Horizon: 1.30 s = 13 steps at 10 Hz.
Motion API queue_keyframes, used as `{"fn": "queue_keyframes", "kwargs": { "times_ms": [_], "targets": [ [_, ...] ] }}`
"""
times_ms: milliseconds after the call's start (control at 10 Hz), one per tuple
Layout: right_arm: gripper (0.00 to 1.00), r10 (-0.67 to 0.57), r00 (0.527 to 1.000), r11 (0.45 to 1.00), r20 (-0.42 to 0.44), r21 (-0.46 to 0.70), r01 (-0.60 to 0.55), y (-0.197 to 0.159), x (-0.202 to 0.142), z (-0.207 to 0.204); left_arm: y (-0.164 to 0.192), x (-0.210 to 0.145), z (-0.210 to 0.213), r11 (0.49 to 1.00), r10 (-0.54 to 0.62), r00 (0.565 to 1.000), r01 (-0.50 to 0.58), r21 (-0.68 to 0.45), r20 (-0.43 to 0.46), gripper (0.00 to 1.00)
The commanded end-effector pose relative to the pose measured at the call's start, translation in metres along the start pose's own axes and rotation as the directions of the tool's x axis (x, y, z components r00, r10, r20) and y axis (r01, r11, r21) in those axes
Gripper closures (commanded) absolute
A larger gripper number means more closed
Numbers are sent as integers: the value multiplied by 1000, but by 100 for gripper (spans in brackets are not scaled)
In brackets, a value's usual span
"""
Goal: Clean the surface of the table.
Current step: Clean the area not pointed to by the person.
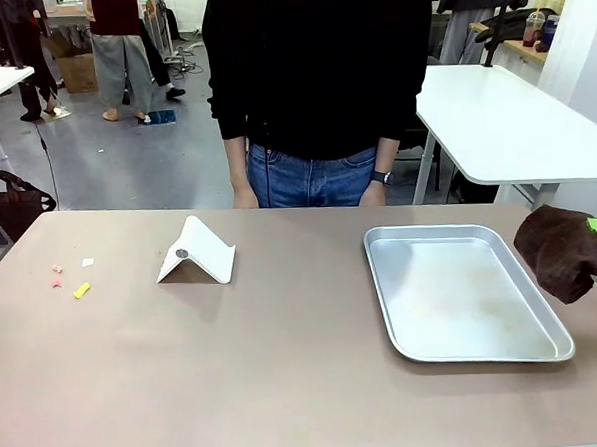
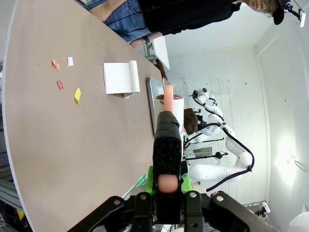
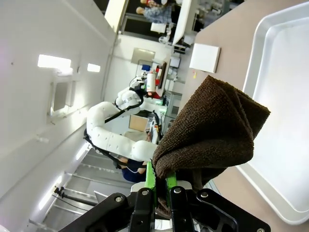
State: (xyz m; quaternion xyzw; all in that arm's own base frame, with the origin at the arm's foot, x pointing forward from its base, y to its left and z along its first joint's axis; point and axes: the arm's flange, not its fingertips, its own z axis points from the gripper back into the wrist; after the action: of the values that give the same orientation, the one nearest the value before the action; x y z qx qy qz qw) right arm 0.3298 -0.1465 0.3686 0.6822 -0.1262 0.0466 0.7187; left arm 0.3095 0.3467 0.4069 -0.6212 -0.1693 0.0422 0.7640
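Right claw (image 3: 161, 176) is seen clamped shut on a bunched brown cloth (image 3: 212, 125), which is held up at the right edge of the table (image 1: 286, 364), just beyond a silver tray (image 1: 462, 295). The left claw (image 2: 166, 186) is closed around the pinkish handle of a white roller, held clear of the tabletop. Small scraps of pink, white and yellow paper (image 1: 82, 290) are scattered toward the far left, near a white folded card (image 1: 195, 254). A person (image 1: 311, 83) is stationed at the far side. No part of the cleaning is judged done: the scraps are to be cleared, and the brown top is yet to be wiped.
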Motion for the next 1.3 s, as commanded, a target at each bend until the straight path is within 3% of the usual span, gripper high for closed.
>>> {"fn": "queue_keyframes", "kwargs": {
  "times_ms": [0,500,600,800,1200],
  "targets": [
    [90,9,1000,1000,5,-8,-9,4,-2,-2,-4,-4,-1,1000,-8,1000,8,-2,-3,78],
    [90,9,1000,1000,5,-8,-9,4,-2,-2,0,0,0,1000,0,1000,0,0,0,78],
    [90,9,1000,1000,5,-8,-9,4,-2,-2,-2,4,-12,992,16,999,-22,125,50,78],
    [90,9,1000,1000,5,-8,-9,4,-2,-2,19,19,-40,964,113,991,-125,233,67,78],
    [90,9,1000,1000,5,-8,-9,4,-2,-2,55,40,-56,909,141,972,-203,363,190,78]
  ]
}}
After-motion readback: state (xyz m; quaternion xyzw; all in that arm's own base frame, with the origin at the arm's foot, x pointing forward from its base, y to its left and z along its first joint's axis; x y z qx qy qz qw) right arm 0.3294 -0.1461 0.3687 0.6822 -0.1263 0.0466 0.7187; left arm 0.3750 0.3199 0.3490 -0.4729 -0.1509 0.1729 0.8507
